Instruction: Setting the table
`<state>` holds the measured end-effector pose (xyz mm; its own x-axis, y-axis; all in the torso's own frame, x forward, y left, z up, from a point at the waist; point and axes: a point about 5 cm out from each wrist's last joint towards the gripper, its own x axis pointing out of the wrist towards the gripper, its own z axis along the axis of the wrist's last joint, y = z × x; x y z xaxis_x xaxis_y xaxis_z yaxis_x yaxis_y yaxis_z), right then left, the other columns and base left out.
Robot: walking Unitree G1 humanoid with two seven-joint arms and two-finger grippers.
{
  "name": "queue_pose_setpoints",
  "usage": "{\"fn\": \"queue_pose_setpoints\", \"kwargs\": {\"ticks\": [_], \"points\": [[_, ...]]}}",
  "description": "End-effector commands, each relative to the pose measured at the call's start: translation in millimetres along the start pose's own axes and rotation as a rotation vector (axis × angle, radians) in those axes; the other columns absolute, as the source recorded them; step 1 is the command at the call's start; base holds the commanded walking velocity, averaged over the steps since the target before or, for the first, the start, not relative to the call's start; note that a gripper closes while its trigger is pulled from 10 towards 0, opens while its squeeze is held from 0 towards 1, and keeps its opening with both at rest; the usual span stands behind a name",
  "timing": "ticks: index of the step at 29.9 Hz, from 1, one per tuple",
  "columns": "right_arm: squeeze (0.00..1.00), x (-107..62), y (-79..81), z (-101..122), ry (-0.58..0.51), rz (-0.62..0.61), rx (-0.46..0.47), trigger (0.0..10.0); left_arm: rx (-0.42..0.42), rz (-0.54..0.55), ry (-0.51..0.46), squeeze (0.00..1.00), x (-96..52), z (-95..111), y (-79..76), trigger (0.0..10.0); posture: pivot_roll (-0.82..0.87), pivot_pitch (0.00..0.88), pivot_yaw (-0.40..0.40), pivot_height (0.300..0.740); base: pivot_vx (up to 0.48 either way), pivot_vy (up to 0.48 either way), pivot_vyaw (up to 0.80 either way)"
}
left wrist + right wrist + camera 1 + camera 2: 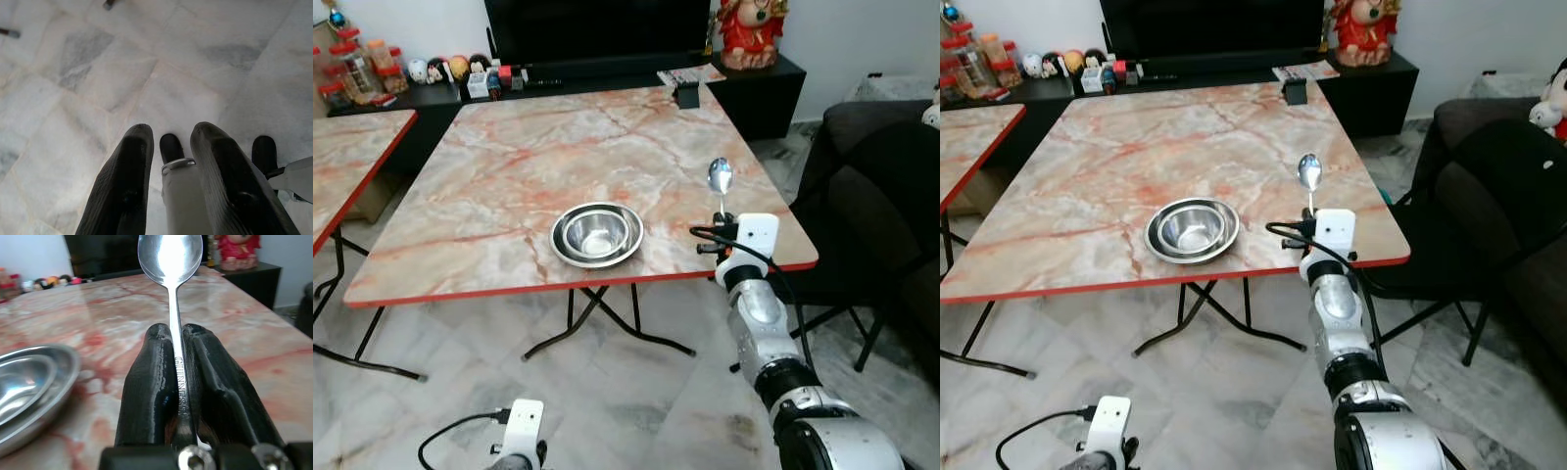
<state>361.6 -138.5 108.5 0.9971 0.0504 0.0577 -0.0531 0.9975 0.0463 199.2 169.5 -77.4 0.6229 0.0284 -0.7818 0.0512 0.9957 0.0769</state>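
A steel bowl (pixel 597 232) sits in a steel plate (pixel 564 257) near the front edge of the marble-patterned folding table (pixel 509 166). To the right of the bowl, my right gripper (pixel 177 328) is shut on the handle of a metal spoon (pixel 720 176). It holds the spoon above the table's front right corner with the spoon's bowl end (pixel 170 254) pointing away from me. My left gripper (pixel 168 132) hangs low over the tiled floor, its fingers apart with nothing between them.
A second marble-patterned table (pixel 352 147) stands at the left. A black TV cabinet (pixel 607 78) with jars and a red figurine (pixel 751 29) runs along the back. A small black object (pixel 686 94) rests on the table's far edge. A dark sofa (pixel 891 196) is at the right.
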Motion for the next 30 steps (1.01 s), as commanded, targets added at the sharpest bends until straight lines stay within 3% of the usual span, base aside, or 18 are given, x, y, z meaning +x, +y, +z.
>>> {"fn": "queue_pose_setpoints", "kwargs": {"ticks": [1,9,30], "points": [[0.00,3.1,7.7,6.1,-0.022,0.022,0.002,10.0,0.000,0.032,-0.001,0.00,-0.5,-0.4,10.1,10.0,-0.18,0.000,0.049,0.740,0.251,0.000,0.00],[0.00,2.7,7.2,5.5,-0.018,0.024,-0.031,10.0,0.003,0.036,-0.003,0.00,-0.2,1.2,10.9,10.0,-0.18,0.000,0.051,0.740,0.269,0.000,0.00],[0.00,4.1,8.5,7.3,-0.022,0.025,-0.013,10.0,0.001,0.035,-0.007,0.00,0.1,2.5,11.1,10.0,-0.18,0.000,0.051,0.740,0.336,0.000,0.00]]}}
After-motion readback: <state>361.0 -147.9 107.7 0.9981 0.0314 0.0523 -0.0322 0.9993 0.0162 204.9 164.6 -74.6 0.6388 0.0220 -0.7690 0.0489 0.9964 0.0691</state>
